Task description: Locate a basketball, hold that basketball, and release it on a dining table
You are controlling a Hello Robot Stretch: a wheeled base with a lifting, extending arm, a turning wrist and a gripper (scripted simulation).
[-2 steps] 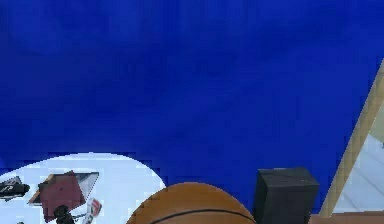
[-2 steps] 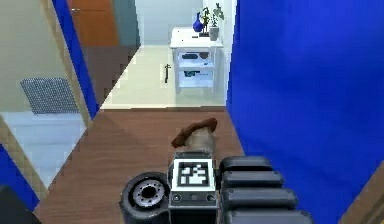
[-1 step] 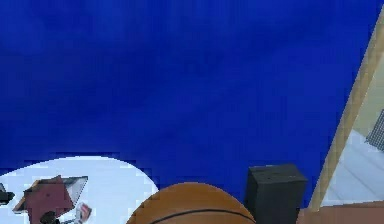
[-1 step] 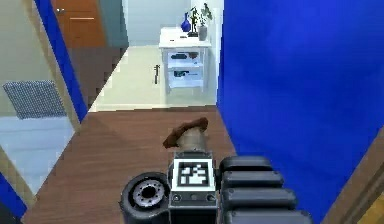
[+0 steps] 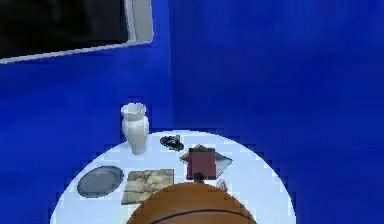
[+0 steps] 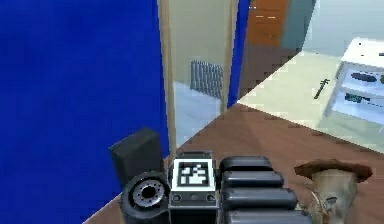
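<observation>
An orange-brown basketball (image 5: pixel 190 208) with dark seams bulges up at the forward view's bottom edge, at the near side of a round white dining table (image 5: pixel 262 178). Whether it rests on the tabletop cannot be told. In the arm side view the arm's dark ribbed bar (image 6: pixel 255 185) rises from the bottom edge, with a white marker square (image 6: pixel 193 175) on it. Left of the marker is the gripper's dark body (image 6: pixel 145 190). Its far end cannot be made out, so I cannot tell whether it holds anything.
On the table stand a white vase (image 5: pixel 135 127), a grey plate (image 5: pixel 100 181), a dark red book (image 5: pixel 203 162), a placemat (image 5: pixel 150 184) and a small dark item (image 5: pixel 172 142). Blue walls close in behind. The arm side view has a doorway (image 6: pixel 205 70), wooden floor, a white cabinet (image 6: pixel 360 80) and a brown pot (image 6: pixel 335 185).
</observation>
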